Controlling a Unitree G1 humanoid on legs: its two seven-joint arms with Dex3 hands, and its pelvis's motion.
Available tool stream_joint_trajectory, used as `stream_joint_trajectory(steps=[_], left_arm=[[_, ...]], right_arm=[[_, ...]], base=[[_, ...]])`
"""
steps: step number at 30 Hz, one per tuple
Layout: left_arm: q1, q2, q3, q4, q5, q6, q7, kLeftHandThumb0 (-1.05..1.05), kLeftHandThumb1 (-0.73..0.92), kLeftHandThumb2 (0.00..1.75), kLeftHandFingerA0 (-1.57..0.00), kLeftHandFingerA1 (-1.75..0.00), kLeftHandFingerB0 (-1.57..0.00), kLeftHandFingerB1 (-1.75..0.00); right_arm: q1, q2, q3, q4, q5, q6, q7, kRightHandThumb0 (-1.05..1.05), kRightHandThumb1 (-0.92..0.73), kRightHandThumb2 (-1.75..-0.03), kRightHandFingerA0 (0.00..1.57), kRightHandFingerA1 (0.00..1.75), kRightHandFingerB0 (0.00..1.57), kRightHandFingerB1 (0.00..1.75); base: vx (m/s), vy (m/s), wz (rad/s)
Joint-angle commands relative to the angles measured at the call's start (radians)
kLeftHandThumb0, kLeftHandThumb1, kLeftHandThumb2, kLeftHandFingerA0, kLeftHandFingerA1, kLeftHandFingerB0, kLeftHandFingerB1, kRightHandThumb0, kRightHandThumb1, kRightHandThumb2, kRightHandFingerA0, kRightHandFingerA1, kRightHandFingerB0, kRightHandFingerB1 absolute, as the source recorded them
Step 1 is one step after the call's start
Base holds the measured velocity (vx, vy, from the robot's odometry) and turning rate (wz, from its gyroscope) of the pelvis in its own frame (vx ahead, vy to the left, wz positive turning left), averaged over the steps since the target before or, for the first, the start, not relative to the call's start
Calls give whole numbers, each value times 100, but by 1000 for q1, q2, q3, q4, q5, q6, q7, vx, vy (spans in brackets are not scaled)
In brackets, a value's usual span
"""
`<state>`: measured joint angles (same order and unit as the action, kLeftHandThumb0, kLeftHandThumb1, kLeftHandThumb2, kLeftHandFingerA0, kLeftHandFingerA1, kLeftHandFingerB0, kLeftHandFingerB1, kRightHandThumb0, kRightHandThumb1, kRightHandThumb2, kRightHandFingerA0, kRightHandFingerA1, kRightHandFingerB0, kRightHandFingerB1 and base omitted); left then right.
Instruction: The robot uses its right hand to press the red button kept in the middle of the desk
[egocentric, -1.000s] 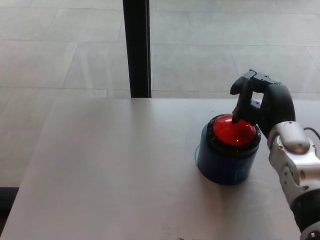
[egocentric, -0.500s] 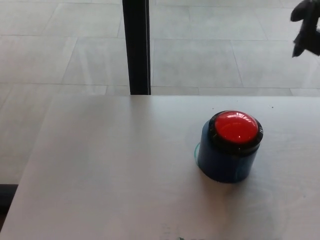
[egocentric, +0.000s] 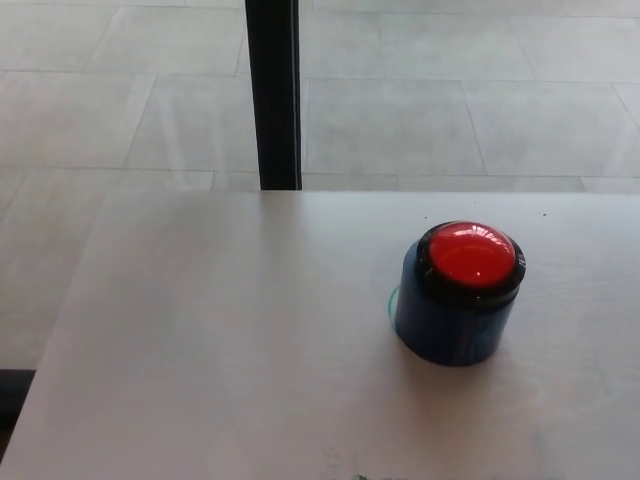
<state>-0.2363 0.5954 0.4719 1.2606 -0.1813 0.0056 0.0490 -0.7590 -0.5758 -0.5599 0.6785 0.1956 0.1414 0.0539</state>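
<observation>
**One button, no hands showing**

While neither robot hand is showing, so their state cannot be told, one red button (egocentric: 471, 253) is sitting in its dark blue housing (egocentric: 450, 325), right of centre on the pale desk (egocentric: 220, 340), beyond which one black post (egocentric: 273, 95) is standing.

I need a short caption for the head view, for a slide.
Head view: a red button on its dark blue base stands on the pale desk; neither robot hand is in view.
</observation>
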Motion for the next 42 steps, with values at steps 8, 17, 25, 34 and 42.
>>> stream_joint_trajectory(steps=[8,17,25,34,42], left_arm=[[6,14,-1,5,-3,6,16,-54,92,100,-23,-113,-9,-86],[11,11,0,3,-6,-4,7,-54,92,102,-21,-111,-17,-92],[9,7,19,4,-30,-5,-1,-54,92,101,-18,-110,-5,-82],[22,10,4,-3,-18,0,5,-53,92,108,-38,-95,-14,-73],[31,7,8,6,-19,-14,8,-55,92,101,-26,-115,-15,-88]], right_arm=[[298,10,-381,-50,161,-17,-179,-55,-36,-107,143,143,103,100],[473,116,-533,126,209,-166,-280,-57,-46,-111,146,146,92,97],[548,218,-570,166,288,-158,-343,-55,-48,-89,117,174,87,86],[517,238,-562,232,351,-116,-399,-57,-47,-102,101,100,92,104],[539,271,-513,137,368,-94,-419,-68,-71,-78,75,106,77,115]], base=[[0,0,0],[0,0,0],[0,0,0],[0,0,0],[0,0,0]])
